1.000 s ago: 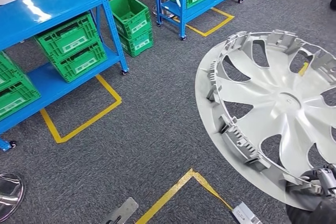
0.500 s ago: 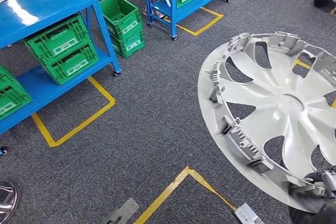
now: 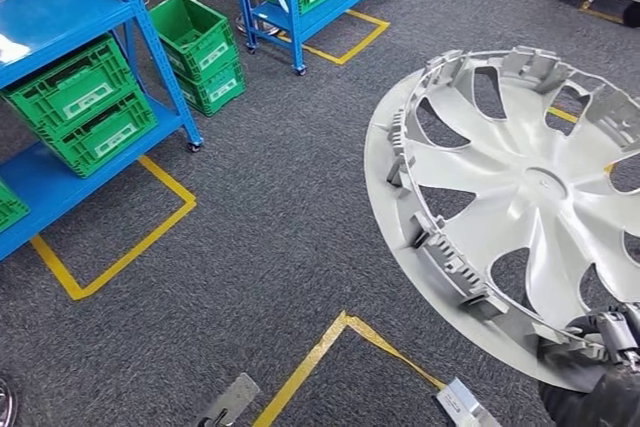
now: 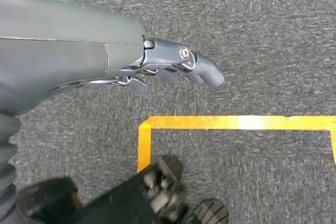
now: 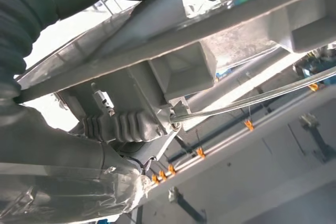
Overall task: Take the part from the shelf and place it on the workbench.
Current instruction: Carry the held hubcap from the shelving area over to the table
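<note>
Silver-grey plastic wheel cover (image 3: 521,197), the part, is held up at the right of the head view, its ribbed inner face and clips turned toward the camera, tilted above the carpet. Its lower rim is gripped by the right hand (image 3: 604,347), seen at the bottom right corner with dark fingers (image 3: 585,327) wrapped over the edge. In the right wrist view the same rim (image 5: 190,30) is seen clamped between the thick grey thumb and the ribbed finger (image 5: 118,127) beneath a clip block.

Left hand (image 4: 174,66) is seen in the left wrist view hanging over grey carpet (image 4: 257,35), fingers fairly straight and lying close together, nothing held. Yellow floor tape (image 4: 238,123) runs below it in that view.

Blue shelving (image 3: 68,17) is seen at the left of the head view, with green crates (image 3: 83,107) stacked on its lower level. More green crates (image 3: 198,52) sit on the floor just beside its upright. A second blue rack (image 3: 302,7) with crates stands further back. Yellow tape outlines (image 3: 113,257) are marked on the carpet by the shelving, and another angle of tape (image 3: 340,342) lies near the bottom of the view.
</note>
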Controlling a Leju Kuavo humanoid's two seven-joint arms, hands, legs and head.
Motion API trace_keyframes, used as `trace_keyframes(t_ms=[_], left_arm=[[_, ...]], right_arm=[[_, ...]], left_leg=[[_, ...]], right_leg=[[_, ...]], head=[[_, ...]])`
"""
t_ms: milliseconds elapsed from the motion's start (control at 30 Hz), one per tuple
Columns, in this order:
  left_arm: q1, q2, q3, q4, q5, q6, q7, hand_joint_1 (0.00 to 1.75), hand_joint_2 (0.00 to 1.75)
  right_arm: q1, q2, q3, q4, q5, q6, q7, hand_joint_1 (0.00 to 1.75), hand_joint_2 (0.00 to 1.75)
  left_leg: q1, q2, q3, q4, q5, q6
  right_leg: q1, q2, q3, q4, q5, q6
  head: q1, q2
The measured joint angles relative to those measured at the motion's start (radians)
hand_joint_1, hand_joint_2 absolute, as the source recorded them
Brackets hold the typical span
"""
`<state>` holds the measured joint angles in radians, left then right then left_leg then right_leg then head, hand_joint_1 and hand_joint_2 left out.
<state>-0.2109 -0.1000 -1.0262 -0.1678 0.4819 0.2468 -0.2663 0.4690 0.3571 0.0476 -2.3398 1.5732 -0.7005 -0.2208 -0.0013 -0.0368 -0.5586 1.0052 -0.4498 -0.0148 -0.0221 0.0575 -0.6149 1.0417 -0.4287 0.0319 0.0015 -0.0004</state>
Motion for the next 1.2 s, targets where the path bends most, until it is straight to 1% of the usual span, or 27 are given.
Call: trace_keyframes(t_ms=[67, 100, 133, 167, 233, 267, 300, 333, 467, 500, 567, 600, 633, 700, 733, 767, 800, 833, 867, 900, 933, 1000, 1033, 1067, 1100, 1167, 1200], left_arm=[[-0.001, 0.004, 0.004, 0.0, 0.002, -0.003, -0.002, 0.0, 1.75], [-0.001, 0.005, 0.007, 0.0, 0.002, -0.003, -0.003, 0.0, 1.75], [-0.002, 0.005, 0.009, 0.0, 0.002, -0.002, -0.005, 0.0, 1.75], [-0.002, 0.006, 0.012, 0.0, 0.002, -0.001, -0.007, 0.0, 1.75], [0.0, 0.007, 0.018, 0.0, 0.002, 0.0, -0.01, 0.0, 1.75], [0.001, 0.007, 0.02, 0.0, 0.002, 0.0, -0.01, 0.0, 1.75], [0.002, 0.008, 0.021, 0.0, 0.002, 0.0, -0.01, 0.0, 1.75], [0.002, 0.009, 0.022, 0.0, 0.003, 0.0, -0.01, 0.0, 1.75], [0.002, 0.009, 0.023, 0.0, 0.002, 0.0, -0.01, 0.0, 1.75], [0.002, 0.009, 0.023, 0.0, 0.002, 0.0, -0.01, 0.0, 1.75], [0.001, 0.009, 0.024, 0.0, 0.002, 0.0, -0.01, 0.0, 1.75], [0.001, 0.009, 0.024, 0.0, 0.002, 0.0, -0.011, 0.0, 1.75], [0.002, 0.01, 0.025, 0.0, 0.001, 0.0, -0.012, 0.0, 1.75], [0.003, 0.01, 0.026, 0.0, -0.008, 0.001, -0.013, 0.0, 1.75], [0.004, 0.01, 0.025, 0.0, -0.014, 0.004, -0.014, 0.0, 1.75], [0.007, 0.008, 0.024, 0.0, -0.019, 0.009, -0.015, 0.0, 1.75], [0.01, 0.006, 0.023, 0.0, -0.023, 0.014, -0.015, 0.0, 1.75], [0.015, 0.003, 0.022, 0.0, -0.027, 0.019, -0.016, 0.0, 1.75], [0.02, 0.0, 0.022, 0.0, -0.03, 0.024, -0.016, 0.0, 1.75], [0.024, -0.003, 0.022, 0.0, -0.032, 0.028, -0.016, 0.0, 1.75], [0.026, -0.006, 0.021, 0.0, -0.033, 0.03, -0.016, 0.0, 1.75], [0.026, -0.01, 0.021, 0.0, -0.035, 0.033, -0.014, 0.0, 1.75], [0.025, -0.012, 0.021, 0.0, -0.036, 0.033, -0.013, 0.0, 1.75], [0.024, -0.013, 0.021, 0.0, -0.037, 0.034, -0.011, 0.0, 1.75], [0.024, -0.015, 0.021, 0.0, -0.039, 0.034, -0.01, 0.0, 1.75], [0.024, -0.018, 0.021, 0.0, -0.041, 0.034, -0.009, 0.0, 1.75], [0.023, -0.019, 0.021, 0.0, -0.041, 0.034, -0.009, 0.0, 1.75]], right_arm=[[-0.013, 0.0, 0.001, 0.01, 0.0, 0.0, -0.001, 1.75, 1.75], [-0.015, 0.0, 0.001, 0.015, 0.0, 0.0, -0.001, 1.75, 1.75], [-0.018, 0.0, 0.001, 0.018, 0.0, 0.0, 0.0, 1.75, 1.75], [-0.021, 0.0, 0.001, 0.022, 0.0, 0.0, 0.0, 1.75, 1.75], [-0.028, 0.0, 0.001, 0.029, 0.0, 0.0, 0.002, 1.75, 1.75], [-0.031, 0.0, 0.001, 0.032, 0.0, 0.0, 0.002, 1.75, 1.75], [-0.031, -0.001, 0.001, 0.035, 0.0, 0.0, 0.002, 1.75, 1.75], [-0.031, -0.001, 0.001, 0.036, 0.0, 0.0, 0.002, 1.75, 1.75], [-0.031, -0.001, 0.001, 0.037, 0.0, 0.0, 0.002, 1.75, 1.75], [-0.031, -0.001, 0.001, 0.037, 0.0, 0.0, 0.002, 1.75, 1.75], [-0.031, -0.001, 0.001, 0.04, 0.0, 0.0, 0.004, 1.75, 1.75], [-0.031, -0.001, 0.001, 0.042, 0.0, 0.0, 0.005, 1.75, 1.75], [-0.03, -0.001, 0.0, 0.043, 0.0, 0.0, 0.006, 1.75, 1.75], [-0.021, -0.001, -0.002, 0.039, 0.0, 0.0, 0.005, 1.75, 1.75], [-0.012, 0.0, -0.003, 0.033, 0.0, 0.0, 0.005, 1.75, 1.75], [-0.002, 0.0, -0.005, 0.025, 0.0, 0.0, 0.009, 1.75, 1.75], [0.007, 0.0, -0.007, 0.016, 0.0, 0.0, 0.015, 1.75, 1.75], [0.015, 0.0, -0.009, 0.008, -0.001, 0.0, 0.021, 1.75, 1.75], [0.023, 0.0, -0.012, 0.001, -0.001, 0.0, 0.026, 1.75, 1.75], [0.031, 0.0, -0.015, -0.004, -0.001, 0.0, 0.028, 1.75, 1.75], [0.037, 0.0, -0.017, -0.009, -0.001, 0.0, 0.029, 1.75, 1.75], [0.045, 0.0, -0.019, -0.017, -0.001, 0.0, 0.029, 1.75, 1.75], [0.047, 0.0, -0.019, -0.02, -0.001, 0.0, 0.029, 1.75, 1.75], [0.049, 0.0, -0.02, -0.023, -0.001, 0.0, 0.029, 1.75, 1.75], [0.052, 0.0, -0.021, -0.026, -0.001, 0.0, 0.029, 1.75, 1.75], [0.058, 0.0, -0.022, -0.028, -0.001, 0.0, 0.029, 1.75, 1.75], [0.061, 0.0, -0.023, -0.029, -0.001, 0.0, 0.029, 1.75, 1.75]], left_leg=[[-0.002, 0.001, -0.001, -0.009, 0.002, 0.009], [-0.002, 0.005, 0.0, -0.013, 0.006, 0.016], [0.0, 0.01, 0.0, -0.017, 0.01, 0.022], [0.001, 0.016, 0.001, -0.021, 0.013, 0.028], [-0.002, 0.028, 0.001, -0.022, 0.014, 0.034], [-0.004, 0.034, 0.001, -0.021, 0.014, 0.035], [-0.005, 0.039, 0.001, -0.021, 0.014, 0.035], [-0.006, 0.042, 0.001, -0.021, 0.013, 0.036], [-0.007, 0.043, 0.001, -0.021, 0.013, 0.036], [-0.007, 0.044, 0.001, -0.021, 0.013, 0.036], [-0.008, 0.047, 0.002, -0.02, 0.013, 0.036], [-0.008, 0.05, 0.004, -0.019, 0.011, 0.034], [-0.01, 0.057, 0.004, -0.018, 0.01, 0.028], [-0.013, 0.061, -0.002, -0.001, -0.007, 0.009], [-0.013, 0.059, -0.018, 0.033, -0.03, -0.001], [-0.011, 0.052, -0.043, 0.088, -0.064, -0.007], [-0.008, 0.047, -0.076, 0.16, -0.099, -0.011], [-0.006, 0.045, -0.109, 0.228, -0.126, -0.014], [-0.004, 0.044, -0.13, 0.272, -0.136, -0.016], [-0.002, 0.044, -0.133, 0.277, -0.125, -0.016], [0.0, 0.042, -0.117, 0.243, -0.096, -0.016], [0.004, 0.026, -0.05, 0.108, -0.026, -0.015], [0.006, 0.013, -0.021, 0.047, -0.006, -0.013], [0.007, 0.002, -0.003, 0.007, 0.003, -0.012], [0.006, -0.004, 0.004, -0.01, 0.002, -0.008], [0.003, 0.002, 0.005, -0.018, 0.005, 0.006], [0.003, 0.007, 0.005, -0.021, 0.009, 0.014]], right_leg=[[-0.002, 0.008, -0.003, -0.009, 0.009, 0.015], [-0.003, 0.003, -0.006, -0.008, 0.008, 0.021], [-0.002, -0.008, -0.015, 0.007, -0.003, 0.025], [-0.001, -0.022, -0.034, 0.046, -0.027, 0.028], [0.001, -0.046, -0.093, 0.178, -0.092, 0.032], [0.001, -0.049, -0.121, 0.241, -0.115, 0.033], [0.001, -0.049, -0.139, 0.281, -0.126, 0.033], [0.001, -0.049, -0.147, 0.3, -0.13, 0.034], [0.001, -0.049, -0.148, 0.302, -0.128, 0.034], [0.001, -0.049, -0.148, 0.301, -0.126, 0.033], [0.001, -0.05, -0.121, 0.251, -0.095, 0.031], [0.002, -0.06, -0.083, 0.18, -0.064, 0.028], [0.006, -0.066, -0.043, 0.105, -0.035, 0.02], [0.008, -0.072, 0.011, -0.003, -0.002, -0.003], [0.008, -0.066, 0.012, -0.011, -0.001, -0.013], [0.005, -0.06, 0.011, -0.013, 0.001, -0.017], [0.004, -0.056, 0.009, -0.013, 0.002, -0.019], [0.004, -0.05, 0.007, -0.013, 0.002, -0.02], [0.004, -0.044, 0.006, -0.013, 0.003, -0.02], [0.003, -0.036, 0.006, -0.013, 0.003, -0.02], [0.002, -0.029, 0.006, -0.013, 0.004, -0.018], [0.0, -0.015, 0.006, -0.013, 0.007, -0.014], [0.0, -0.008, 0.004, -0.012, 0.008, -0.009], [0.001, -0.003, 0.001, -0.012, 0.01, -0.004], [0.0, 0.003, -0.001, -0.014, 0.013, 0.003], [-0.003, 0.008, -0.005, -0.02, 0.018, 0.017], [-0.004, 0.0, -0.011, -0.015, 0.014, 0.022]], head=[[0.0, 0.0], [0.0, 0.0], [0.002, 0.0], [0.005, 0.0], [0.01, 0.0], [0.011, 0.0], [0.011, 0.0], [0.011, 0.0], [0.011, 0.0], [0.011, 0.0], [0.011, 0.0], [0.011, 0.0], [0.01, 0.0], [0.007, 0.0], [0.004, 0.0], [0.002, 0.0], [0.001, 0.0], [0.001, 0.0], [0.0, 0.0], [0.001, 0.0], [0.001, 0.0], [0.0, 0.0], [0.001, 0.0], [0.002, 0.0], [0.002, 0.0], [0.002, 0.0], [0.003, 0.0]])
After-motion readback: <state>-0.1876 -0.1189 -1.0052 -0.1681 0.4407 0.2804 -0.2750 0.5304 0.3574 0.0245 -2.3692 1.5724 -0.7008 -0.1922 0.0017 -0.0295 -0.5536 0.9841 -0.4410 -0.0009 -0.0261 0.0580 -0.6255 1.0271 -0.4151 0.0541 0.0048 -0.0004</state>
